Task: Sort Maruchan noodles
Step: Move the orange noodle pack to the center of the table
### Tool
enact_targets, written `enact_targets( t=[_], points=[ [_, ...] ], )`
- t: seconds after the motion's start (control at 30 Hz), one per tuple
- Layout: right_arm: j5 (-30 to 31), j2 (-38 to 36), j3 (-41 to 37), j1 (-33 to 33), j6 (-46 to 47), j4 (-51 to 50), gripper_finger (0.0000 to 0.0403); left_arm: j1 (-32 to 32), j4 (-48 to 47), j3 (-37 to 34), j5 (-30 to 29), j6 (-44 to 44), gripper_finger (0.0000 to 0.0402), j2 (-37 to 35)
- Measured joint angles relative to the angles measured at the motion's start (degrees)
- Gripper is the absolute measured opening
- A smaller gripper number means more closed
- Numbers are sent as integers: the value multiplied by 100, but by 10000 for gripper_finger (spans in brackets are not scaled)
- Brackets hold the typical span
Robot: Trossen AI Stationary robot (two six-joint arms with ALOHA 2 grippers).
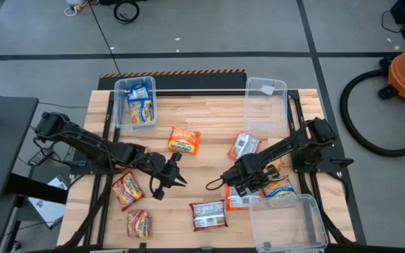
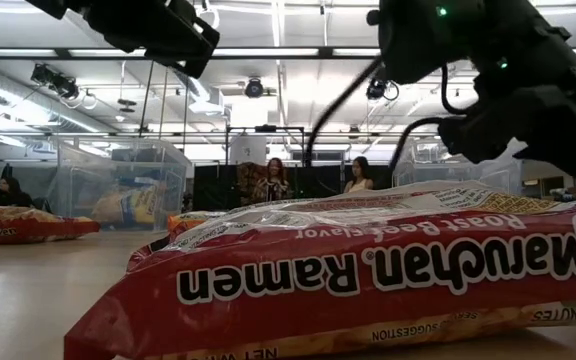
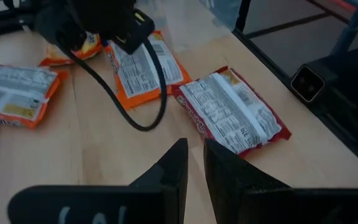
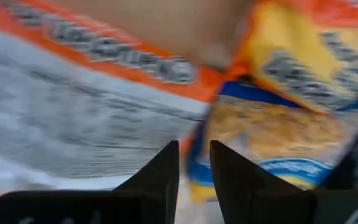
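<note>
1. The right claw [image 1: 236, 184] is low over the near right part of the wooden surface [image 1: 209, 119], right above an orange packet [image 1: 235, 200] lying white back up. In the right wrist view its two dark fingers [image 4: 166, 168] stand a narrow gap apart with nothing between them, just over the seam where that orange packet [image 4: 73, 93] meets a blue-and-yellow packet [image 4: 278, 124].
2. That blue-and-yellow packet [image 1: 278, 187] lies just beside the orange one, touching or overlapping it, next to the clear bin [image 1: 287, 223] at the near right corner.
3. The left claw [image 1: 176, 171] hovers over bare wood near the middle of the surface, its fingers [image 3: 173, 171] almost together and holding nothing.
4. A red packet [image 1: 208, 215] lies back up just ahead of the left claw, near the front edge, its long axis roughly across the surface. In the low view it fills the foreground [image 2: 368, 280], label upside down.
5. An orange-yellow packet [image 1: 183, 140] lies face up at mid-surface, beyond the left claw, slightly tilted.
6. A silver-backed packet [image 1: 243, 145] lies tilted diagonally near the far right bin [image 1: 266, 105].
7. Two orange-red packets [image 1: 126, 190] and [image 1: 138, 223] lie at the near left, the first diagonal, the second lengthwise toward the front edge.
8. The far left bin [image 1: 120, 105] holds blue-and-yellow packets [image 1: 140, 107], long axes running front to back.
</note>
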Motion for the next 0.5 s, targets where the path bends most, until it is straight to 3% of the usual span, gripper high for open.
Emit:
enact_targets(
  t=[0.3, 0.5],
  points=[
    [162, -10, 47, -332, 110, 1813, 97, 0, 60, 0, 1, 468, 57, 0],
    [-101, -122, 49, -425, 155, 1009, 97, 0, 60, 0, 3, 468, 57, 0]
  ],
)
